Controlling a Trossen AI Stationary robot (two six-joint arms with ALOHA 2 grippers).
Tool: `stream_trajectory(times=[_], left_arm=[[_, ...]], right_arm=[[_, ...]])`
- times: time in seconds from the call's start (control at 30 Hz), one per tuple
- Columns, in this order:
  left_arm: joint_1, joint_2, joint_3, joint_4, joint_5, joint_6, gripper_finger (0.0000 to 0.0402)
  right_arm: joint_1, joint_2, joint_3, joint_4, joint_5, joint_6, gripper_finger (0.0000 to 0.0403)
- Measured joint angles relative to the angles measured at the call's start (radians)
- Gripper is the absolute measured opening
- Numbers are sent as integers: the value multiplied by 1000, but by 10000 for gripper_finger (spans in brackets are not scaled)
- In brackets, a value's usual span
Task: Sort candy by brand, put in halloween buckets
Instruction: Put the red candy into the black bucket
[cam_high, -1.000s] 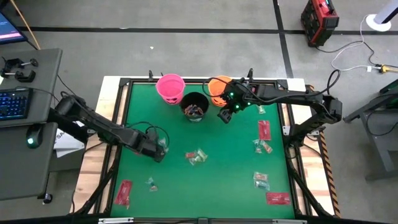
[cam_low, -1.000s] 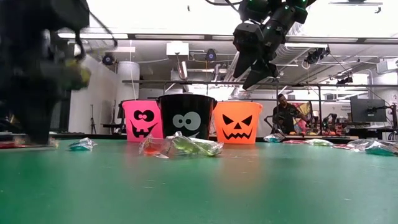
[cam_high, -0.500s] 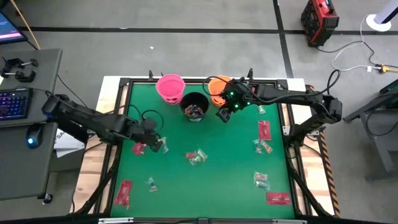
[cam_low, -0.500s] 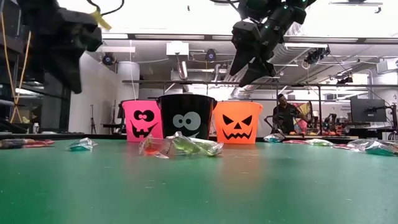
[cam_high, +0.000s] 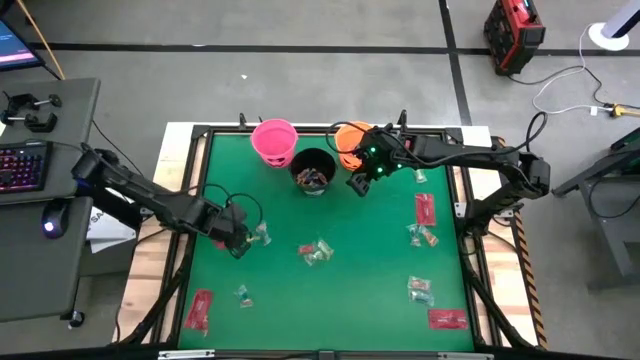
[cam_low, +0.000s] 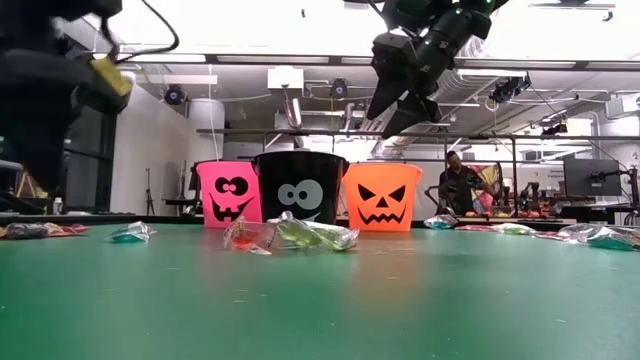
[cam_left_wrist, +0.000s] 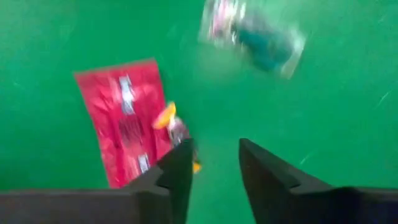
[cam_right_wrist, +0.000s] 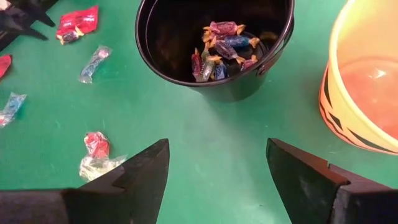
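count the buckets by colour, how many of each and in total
pink bucket: 1
black bucket: 1
orange bucket: 1
total: 3

We see a matt green table top (cam_high: 340, 290) that looks like felt, three smooth glossy plastic pails, pink (cam_low: 229, 195), black (cam_right_wrist: 186, 68) and orange (cam_right_wrist: 357, 93), crinkly shiny film on the wrapped sweets (cam_right_wrist: 214, 50), a glossy red packet (cam_left_wrist: 121, 124), and matt dark fingers (cam_right_wrist: 140, 180).
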Motion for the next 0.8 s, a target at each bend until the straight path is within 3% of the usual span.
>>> stream_trajectory(times=[0.13,0.3,0.63,0.8], left_arm=[[-4,0,-54,10,44,-7,174],[-2,3,-64,16,-2,3,211],[-2,148,-64,116,21,105,213],[-3,230,-54,120,25,79,212]], right_arm=[[0,0,0,2,0,0,259],[0,0,0,1,8,26,259],[0,0,0,2,53,61,259],[0,0,0,4,53,89,259]])
